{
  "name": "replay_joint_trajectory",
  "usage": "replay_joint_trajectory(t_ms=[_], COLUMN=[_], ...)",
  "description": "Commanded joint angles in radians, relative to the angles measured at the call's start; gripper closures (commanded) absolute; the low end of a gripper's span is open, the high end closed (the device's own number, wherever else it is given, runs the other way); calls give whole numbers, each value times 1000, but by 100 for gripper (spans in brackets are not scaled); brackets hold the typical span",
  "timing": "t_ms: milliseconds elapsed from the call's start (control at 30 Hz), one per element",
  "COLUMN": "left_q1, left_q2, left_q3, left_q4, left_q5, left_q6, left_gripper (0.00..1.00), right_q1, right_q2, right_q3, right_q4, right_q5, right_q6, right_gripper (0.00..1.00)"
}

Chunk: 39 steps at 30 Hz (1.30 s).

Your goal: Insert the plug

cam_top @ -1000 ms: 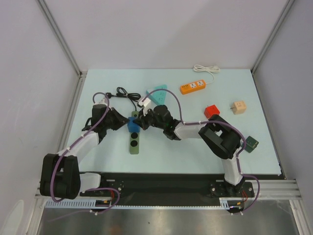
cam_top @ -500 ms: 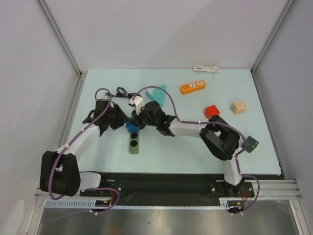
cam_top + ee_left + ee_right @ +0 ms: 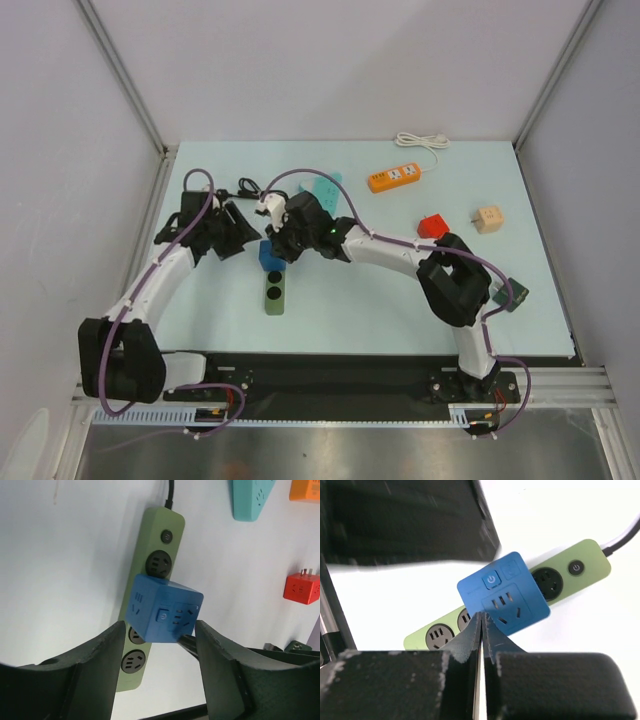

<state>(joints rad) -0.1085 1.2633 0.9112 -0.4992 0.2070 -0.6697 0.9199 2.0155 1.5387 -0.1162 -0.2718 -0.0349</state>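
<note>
**While perched on the green power strip (image 3: 158,534), flanked but not gripped**

Finds the blue cube plug (image 3: 165,611) standing slightly tilted on the strip, over a socket near its middle. Leaves the round button and one socket bare toward the corded end, and two more sockets bare at the other end. Catches the left gripper (image 3: 159,626) with fingers spread above and to the left of the cube, clear of it, holding nothing. Catches the right gripper (image 3: 482,616) pinched fully together, nothing between its fingers, tips at the cube's lower edge; cannot tell whether touching. From above, picks out a looped black cord (image 3: 250,187) on the table (image 3: 400,300) just behind both grippers; its plug end too small to make out.
</note>
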Motion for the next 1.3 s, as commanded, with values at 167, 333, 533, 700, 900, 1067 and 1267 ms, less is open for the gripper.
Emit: replay_joint_trajectory(t_ms=[167, 333, 533, 700, 900, 1067, 1267], left_q1=[78, 78, 76, 49, -109, -215, -347], left_q2=[22, 36, 45, -13, -78, -1, 99], left_q3=[6, -35, -29, 15, 25, 38, 81], left_q4=[25, 48, 54, 7, 2, 13, 24], left_q5=[98, 94, 83, -22, -153, -236, -360], left_q6=[56, 65, 76, 154, 205, 190, 197], left_gripper=[37, 38, 38, 22, 13, 16, 13], right_q1=[-15, -12, -24, -56, -88, -116, -177], right_q2=[6, 38, -20, -118, -352, -523, -639], right_q3=[16, -104, -25, 63, -37, -198, -318], right_q4=[-73, 13, -34, -83, -67, -1, 27], right_q5=[-18, -1, 23, 16, 37, 45, 40], right_q6=[6, 30, 18, 29, 30, 61, 52], right_gripper=[100, 100, 100, 87, 38, 29, 28])
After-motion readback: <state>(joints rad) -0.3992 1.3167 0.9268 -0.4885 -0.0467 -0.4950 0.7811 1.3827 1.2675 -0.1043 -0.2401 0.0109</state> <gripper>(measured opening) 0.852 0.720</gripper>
